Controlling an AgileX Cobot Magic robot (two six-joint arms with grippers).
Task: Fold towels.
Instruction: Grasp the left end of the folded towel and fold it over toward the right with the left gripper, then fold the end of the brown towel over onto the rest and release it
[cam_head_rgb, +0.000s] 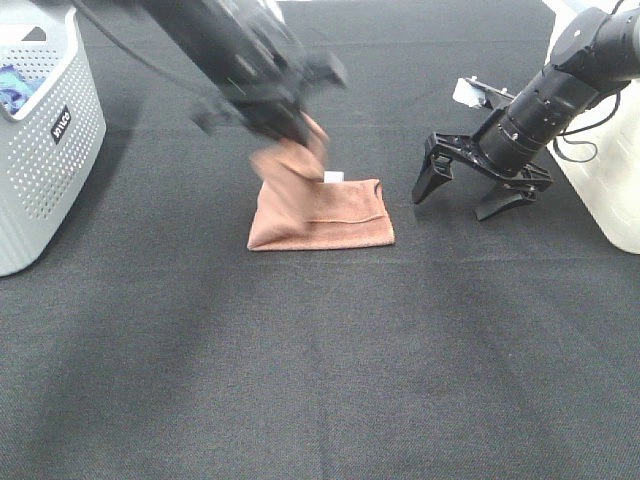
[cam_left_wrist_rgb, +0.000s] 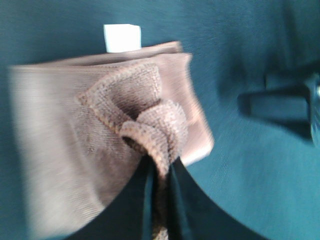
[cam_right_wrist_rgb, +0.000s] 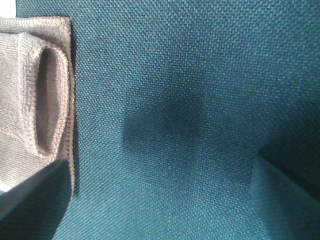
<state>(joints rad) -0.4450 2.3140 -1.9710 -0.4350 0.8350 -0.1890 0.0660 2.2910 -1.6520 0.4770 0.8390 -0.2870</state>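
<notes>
Pinched in the shut left claw (cam_left_wrist_rgb: 160, 172), a corner of the towel (cam_head_rgb: 330, 215) is raised for folding; right claw (cam_head_rgb: 458, 197) hangs open nearby.

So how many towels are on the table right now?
1: the reddish-brown towel at the table centre, one corner pinched up in the left jaws. A blue cloth shows in the basket at left; more may be hidden there.

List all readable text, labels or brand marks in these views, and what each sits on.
On the white basket, the black label: white lettering, too small and blurred to read.
On the reddish-brown towel, the white tag: looks blank, no print legible.
No other text in view.
</notes>
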